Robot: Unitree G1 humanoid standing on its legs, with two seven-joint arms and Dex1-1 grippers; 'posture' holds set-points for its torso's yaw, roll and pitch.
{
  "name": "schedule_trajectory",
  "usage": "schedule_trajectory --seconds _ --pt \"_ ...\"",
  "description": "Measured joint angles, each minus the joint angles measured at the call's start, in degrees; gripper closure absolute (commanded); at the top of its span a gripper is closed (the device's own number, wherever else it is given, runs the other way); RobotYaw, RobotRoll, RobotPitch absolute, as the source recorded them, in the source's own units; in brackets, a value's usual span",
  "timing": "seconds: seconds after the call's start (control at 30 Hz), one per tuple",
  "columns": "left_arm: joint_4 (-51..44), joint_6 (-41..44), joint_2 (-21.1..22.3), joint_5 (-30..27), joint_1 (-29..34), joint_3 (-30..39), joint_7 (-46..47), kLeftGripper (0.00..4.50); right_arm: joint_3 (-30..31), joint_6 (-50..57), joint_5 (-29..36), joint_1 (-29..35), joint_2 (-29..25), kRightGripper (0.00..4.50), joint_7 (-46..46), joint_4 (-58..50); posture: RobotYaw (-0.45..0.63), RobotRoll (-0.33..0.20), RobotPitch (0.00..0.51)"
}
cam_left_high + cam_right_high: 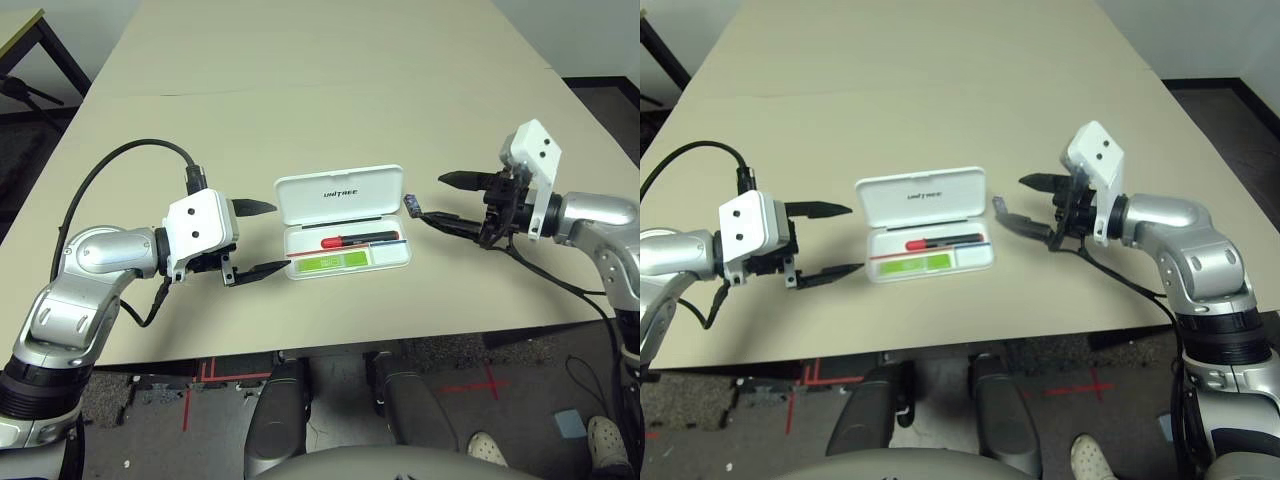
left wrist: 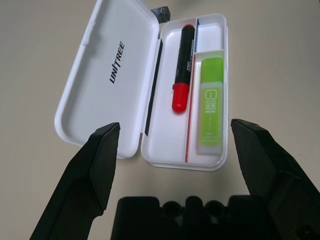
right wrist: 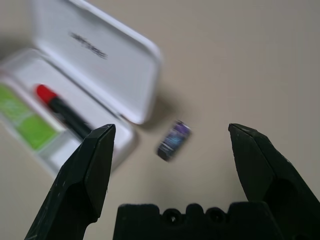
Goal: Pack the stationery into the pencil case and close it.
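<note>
Silver forearms [image 1: 85,262], white wrist housings [image 1: 200,228] (black cables attached), seemingly matte black fingers [image 2: 97,165].

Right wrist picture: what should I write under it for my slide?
Open right gripper aimed at the small dark block on the table beside the open pencil case.

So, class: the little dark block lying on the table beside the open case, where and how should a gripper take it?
Take the dark block across its narrow sides, descending from above with the right gripper, whose open jaws are still well above the table. It lies flat on the table, just clear of the pencil case lid's corner.
</note>
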Motion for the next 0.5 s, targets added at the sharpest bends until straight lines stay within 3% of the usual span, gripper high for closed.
schedule_trajectory --seconds 0.33,0.5 --pt "1.5 -0.7 0.9 0.6 -0.7 -0.8 0.0 0.03 0.0 8.7 -5.3 -0.1 18.0 0.0 -22.4 -0.5 0.01 0.0 0.185" --pt "1.4 -0.7 1.0 0.7 -0.7 -0.8 0.0 0.03 0.1 9.6 -6.2 0.7 22.0 0.0 -26.3 -0.9 0.01 0.0 0.186"
